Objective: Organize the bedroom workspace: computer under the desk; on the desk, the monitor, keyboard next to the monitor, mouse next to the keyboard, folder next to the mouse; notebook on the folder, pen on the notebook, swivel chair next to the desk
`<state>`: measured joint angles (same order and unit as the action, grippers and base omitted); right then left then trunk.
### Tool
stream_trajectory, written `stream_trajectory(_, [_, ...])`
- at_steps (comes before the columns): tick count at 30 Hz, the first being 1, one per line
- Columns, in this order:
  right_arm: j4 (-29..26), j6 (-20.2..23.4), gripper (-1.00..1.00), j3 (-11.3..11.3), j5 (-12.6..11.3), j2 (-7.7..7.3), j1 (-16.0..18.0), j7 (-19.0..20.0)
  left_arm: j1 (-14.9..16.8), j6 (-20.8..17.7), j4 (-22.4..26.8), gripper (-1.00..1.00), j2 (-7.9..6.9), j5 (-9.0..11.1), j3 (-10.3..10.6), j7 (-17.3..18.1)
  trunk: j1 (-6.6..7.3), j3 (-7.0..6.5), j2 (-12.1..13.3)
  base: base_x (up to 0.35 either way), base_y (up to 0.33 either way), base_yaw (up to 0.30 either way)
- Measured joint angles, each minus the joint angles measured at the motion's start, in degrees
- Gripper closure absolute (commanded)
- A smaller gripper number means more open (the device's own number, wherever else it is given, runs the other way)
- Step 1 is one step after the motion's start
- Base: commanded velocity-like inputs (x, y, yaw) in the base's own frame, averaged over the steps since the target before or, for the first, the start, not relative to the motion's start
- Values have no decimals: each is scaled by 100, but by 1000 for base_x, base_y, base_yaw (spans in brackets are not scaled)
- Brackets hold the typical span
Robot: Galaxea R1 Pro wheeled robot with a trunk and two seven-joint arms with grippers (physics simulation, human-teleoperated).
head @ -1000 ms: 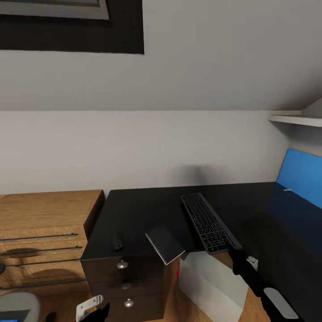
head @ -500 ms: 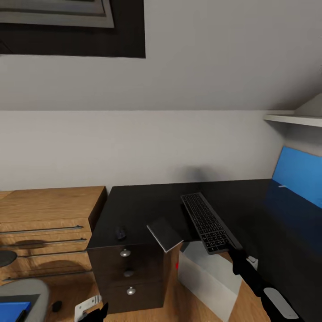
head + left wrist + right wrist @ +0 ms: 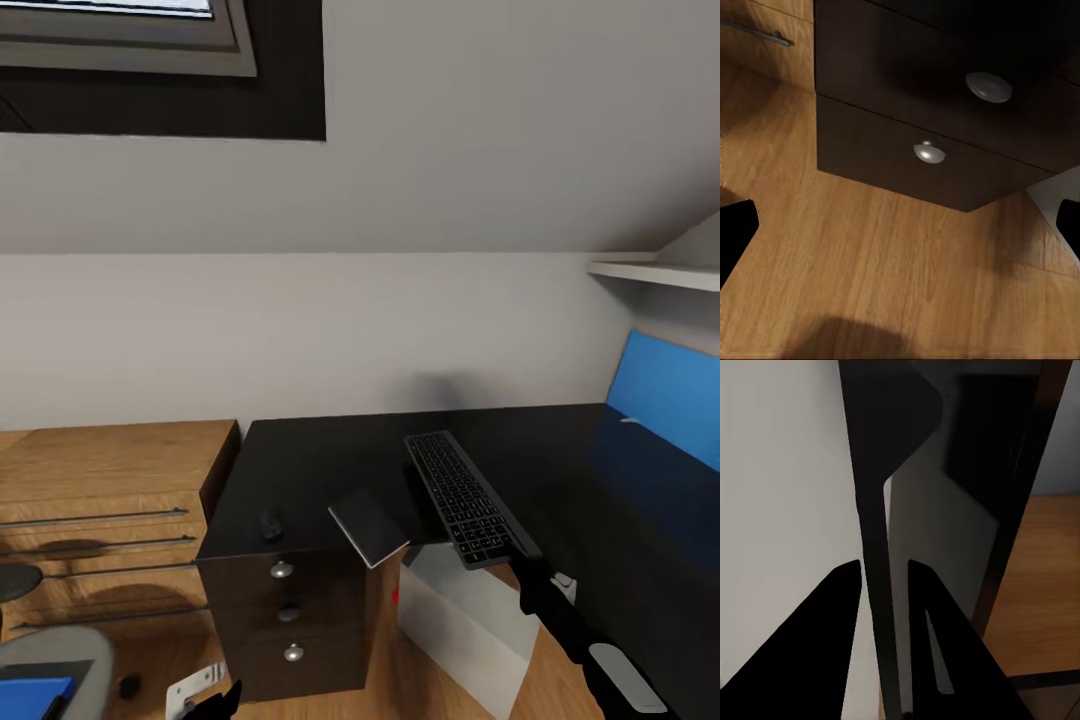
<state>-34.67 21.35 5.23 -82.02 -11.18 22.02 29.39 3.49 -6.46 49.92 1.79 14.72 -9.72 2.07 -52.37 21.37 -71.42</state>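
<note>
Two dark fingers [image 3: 817, 660] of the right hand [image 3: 883, 645] clench the near end of the keyboard [image 3: 465, 495], seen edge-on in the wrist view. The keyboard is held above the black counter [image 3: 320, 460], this end jutting past its front edge. Left of it the notebook [image 3: 368, 525] overhangs too, and the small mouse [image 3: 270, 523] is hard to make out. Below, the computer [image 3: 465, 625] is partly hidden. The left hand [image 3: 900, 225] hangs released over the floor [image 3: 870, 285]. The frame cuts off the swivel chair [image 3: 55, 655] and the folder [image 3: 30, 695] on it.
</note>
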Motion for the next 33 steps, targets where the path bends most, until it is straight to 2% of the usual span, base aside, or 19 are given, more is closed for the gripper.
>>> stream_trajectory(2, [0,0,100,0,1,0,0,-3,0,68,-233,-100,0,-2,1,3,44,-36,80,0,0,0])
stream_trajectory(8, [-7,0,100,0,5,0,0,-7,-1,946,-1036,-100,0,-17,8,15,176,-143,321,0,0,0])
stream_trajectory(12, [-8,-2,100,-1,11,-3,0,-9,-1,1108,-1469,-100,-54,-18,0,22,262,-215,481,-68,0,0])
stream_trajectory(15, [-8,-7,100,0,18,-6,0,-13,-1,1218,-1600,-100,-129,-14,-1,23,327,-269,602,-215,0,0])
stream_trajectory(18, [-8,-16,100,-2,22,-8,0,-24,-2,1517,-1864,-100,-164,-20,-12,24,392,-323,722,-273,0,0])
stream_trajectory(23, [-7,-25,100,-10,26,0,0,-25,-1,1635,-2041,-100,-170,-17,-16,26,502,-413,923,-243,-12,38])
stream_trajectory(33, [-8,-31,100,-27,56,1,0,-20,-1,1814,-2049,-100,-171,-11,-16,24,506,-414,924,-20,-4,39])
